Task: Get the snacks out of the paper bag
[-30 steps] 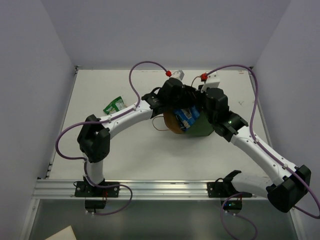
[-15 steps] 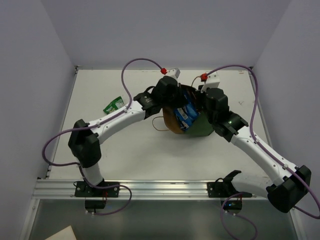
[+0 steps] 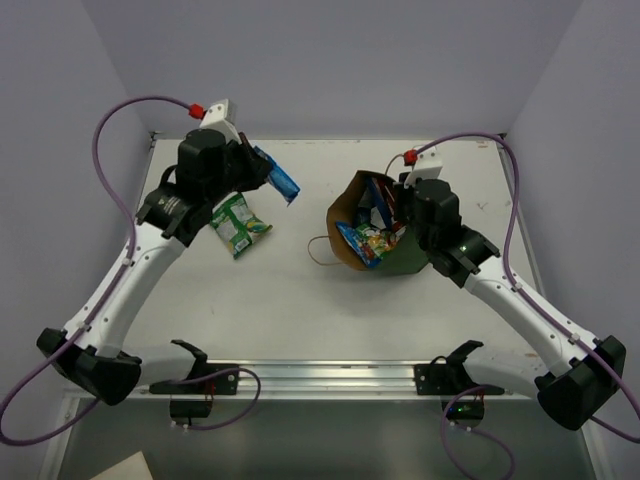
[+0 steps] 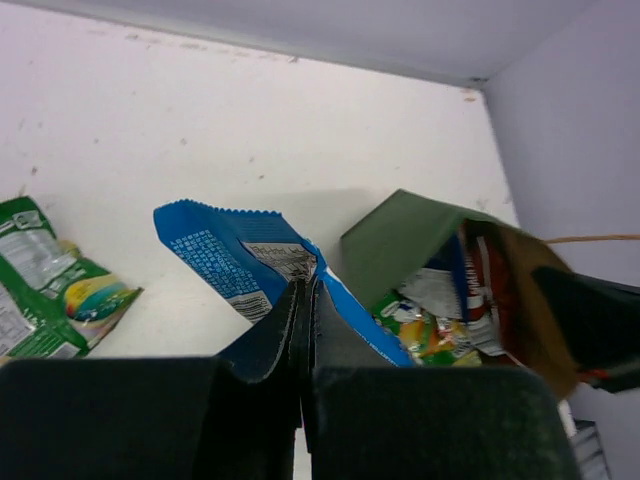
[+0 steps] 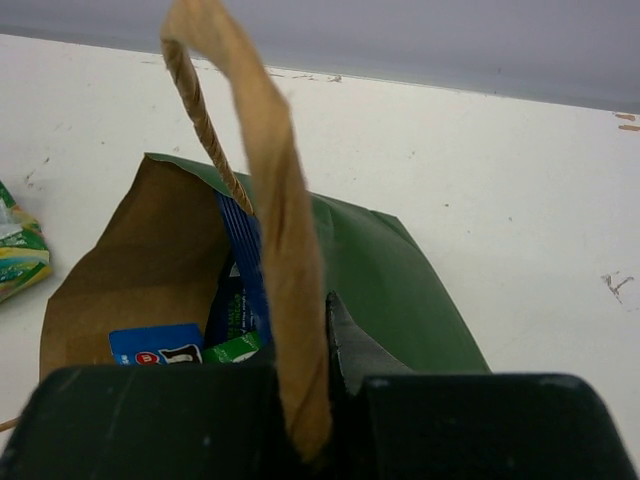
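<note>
The dark green paper bag (image 3: 408,262) leans at mid-right with its brown mouth facing left. Several snacks (image 3: 368,240) show inside it. My right gripper (image 3: 400,203) is shut on the bag's twisted brown loop handle (image 5: 200,112); blue and green packets (image 5: 160,345) lie below in the bag (image 5: 390,280). My left gripper (image 3: 258,166) hangs over the far left, shut on a blue snack packet (image 3: 281,180). In the left wrist view the jaws (image 4: 305,300) pinch that packet (image 4: 225,255). A green packet (image 3: 240,226) lies on the table below it.
The white table (image 3: 300,310) is walled on the left, back and right. An aluminium rail (image 3: 320,376) runs along the near edge. The bag's other loop handle (image 3: 318,250) rests on the table left of the bag. Purple cables arc above both arms.
My left arm has drawn out of the bag's mouth and swung to the far left, carrying the blue packet. The right gripper and the bag stayed in place.
</note>
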Available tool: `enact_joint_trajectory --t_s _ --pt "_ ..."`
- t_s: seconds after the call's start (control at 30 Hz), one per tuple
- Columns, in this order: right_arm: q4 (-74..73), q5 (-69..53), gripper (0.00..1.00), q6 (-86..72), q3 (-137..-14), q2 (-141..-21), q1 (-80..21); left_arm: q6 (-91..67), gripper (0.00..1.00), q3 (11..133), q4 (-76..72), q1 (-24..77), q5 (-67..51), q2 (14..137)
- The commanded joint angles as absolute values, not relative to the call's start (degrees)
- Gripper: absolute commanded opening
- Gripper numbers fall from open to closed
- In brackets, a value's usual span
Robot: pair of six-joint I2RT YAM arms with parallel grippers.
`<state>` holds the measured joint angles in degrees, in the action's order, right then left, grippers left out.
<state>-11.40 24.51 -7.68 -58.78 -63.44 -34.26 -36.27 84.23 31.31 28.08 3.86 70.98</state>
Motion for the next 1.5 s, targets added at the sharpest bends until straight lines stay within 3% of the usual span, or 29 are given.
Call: enact_joint_trajectory --t_s 0.0,0.17,0.33,0.37,0.43,0.47,0.57,0.7,0.9,1.13,1.47 --pt "-10.72 25.75 0.0 -7.65 -58.27 -62.14 -34.01 -29.98 0.0 79.38 32.97 24.61 1.23 76.89" --pt "-10.81 25.23 0.0 -7.56 -58.18 -62.23 -34.1 -28.39 0.0 79.62 25.6 21.54 0.26 91.2" --pt "-10.99 24.96 0.0 -7.65 -57.75 -62.75 -34.01 -29.18 0.02 88.4 23.91 21.01 -6.74 108.7" --pt "-11.07 25.13 0.0 -7.73 -57.66 -62.84 -34.01 -29.61 0.29 91.46 24.6 21.09 -7.55 110.29" --pt "-11.51 24.87 0.0 -7.91 -57.83 -63.1 -34.01 -29.88 0.5 93.51 26.88 21.18 -9.31 111.97" --pt "-12.12 24.79 0.0 -8.0 -58.18 -63.19 -34.01 -30.75 0.72 93.17 26.98 21.18 -10.45 111.19" --pt "-13.35 24.17 0.0 -8.0 -58.8 -63.02 -34.01 -31.55 0.95 89.67 27.07 21.71 -10.28 104.43" --pt "-14.06 24.08 0.01 -7.38 -59.06 -62.4 -34.01 -32.69 0.94 86.4 28.74 23.2 -10.46 91.54" --pt "-15.12 24.08 0.01 -7.38 -59.59 -61.53 -33.93 -35.93 0.86 89.56 33.84 35.84 -5.97 84.21" --pt "-15.38 24.08 0.01 -8.79 -57.92 -60.29 -34.01 -41.83 0.85 89.21 31.03 45.25 -6.59 87.88" --pt "-14.06 24.0 0.01 -10.19 -57.39 -61.35 -34.01 -46.49 0.76 88.77 28.83 49.13 -6.07 96.24"
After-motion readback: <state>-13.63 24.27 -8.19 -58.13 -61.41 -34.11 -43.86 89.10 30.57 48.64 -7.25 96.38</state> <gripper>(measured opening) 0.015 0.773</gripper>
